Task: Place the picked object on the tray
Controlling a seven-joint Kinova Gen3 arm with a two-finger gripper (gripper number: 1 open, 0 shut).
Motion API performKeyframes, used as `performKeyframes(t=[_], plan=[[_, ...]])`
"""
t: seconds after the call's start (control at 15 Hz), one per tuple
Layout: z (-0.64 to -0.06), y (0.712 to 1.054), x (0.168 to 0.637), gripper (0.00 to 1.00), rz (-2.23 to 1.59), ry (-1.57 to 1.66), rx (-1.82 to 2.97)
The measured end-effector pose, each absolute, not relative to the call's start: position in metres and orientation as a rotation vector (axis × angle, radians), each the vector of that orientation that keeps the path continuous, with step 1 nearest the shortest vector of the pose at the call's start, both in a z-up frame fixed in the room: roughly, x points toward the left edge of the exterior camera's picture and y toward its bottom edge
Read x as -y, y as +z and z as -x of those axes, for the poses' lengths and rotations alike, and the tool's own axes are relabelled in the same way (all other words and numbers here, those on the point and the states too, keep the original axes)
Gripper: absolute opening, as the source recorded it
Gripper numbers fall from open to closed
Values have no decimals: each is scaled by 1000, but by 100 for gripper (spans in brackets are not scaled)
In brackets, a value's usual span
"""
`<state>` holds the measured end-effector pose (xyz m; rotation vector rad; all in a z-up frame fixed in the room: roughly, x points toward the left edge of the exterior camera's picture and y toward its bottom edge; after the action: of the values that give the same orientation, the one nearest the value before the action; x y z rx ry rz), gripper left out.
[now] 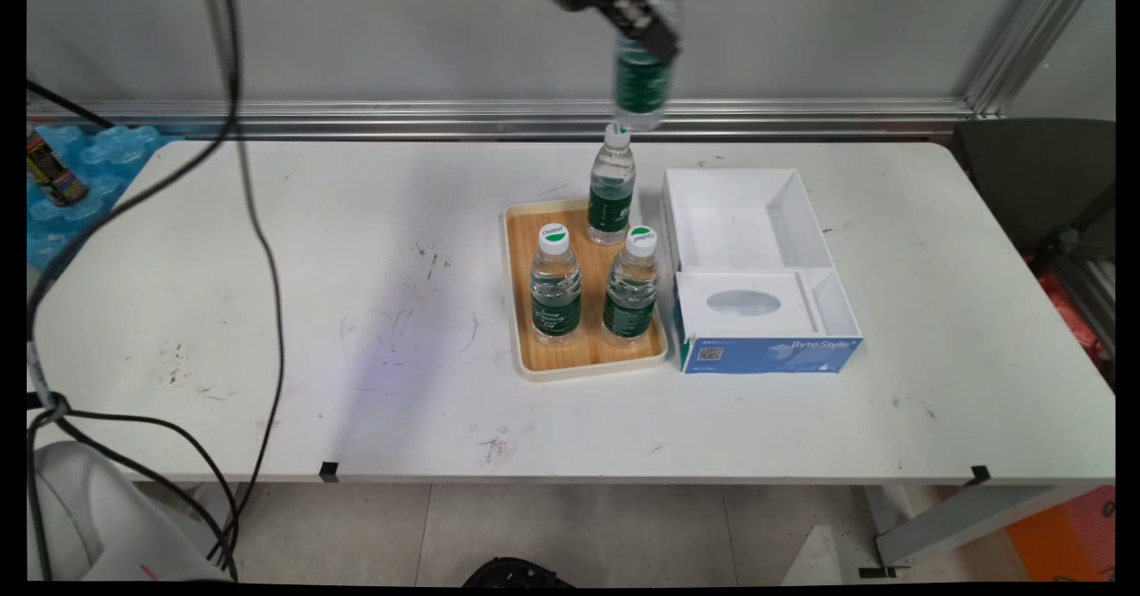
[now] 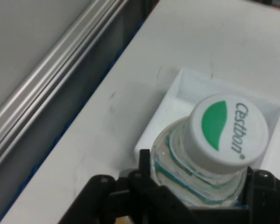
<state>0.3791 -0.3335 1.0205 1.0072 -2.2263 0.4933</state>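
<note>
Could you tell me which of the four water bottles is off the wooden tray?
The bottle in the claw, held high above the table; the other three bottles stand upright on the tray.

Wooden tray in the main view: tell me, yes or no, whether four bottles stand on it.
No: the tray holds only three bottles, while a fourth bottle hangs in the gripper above the table.

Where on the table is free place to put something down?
The table left of the wooden tray is bare, as is the strip in front of the white box. The tray is crowded with three bottles; the gripper holds a fourth bottle.
</note>
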Motion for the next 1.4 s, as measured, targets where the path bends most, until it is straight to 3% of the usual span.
performKeyframes(t=[0.4, 1.4], plan=[[-455, 1007, 303, 0, -982, 451, 2303], [-499, 871, 334, 0, -784, 289, 2347]])
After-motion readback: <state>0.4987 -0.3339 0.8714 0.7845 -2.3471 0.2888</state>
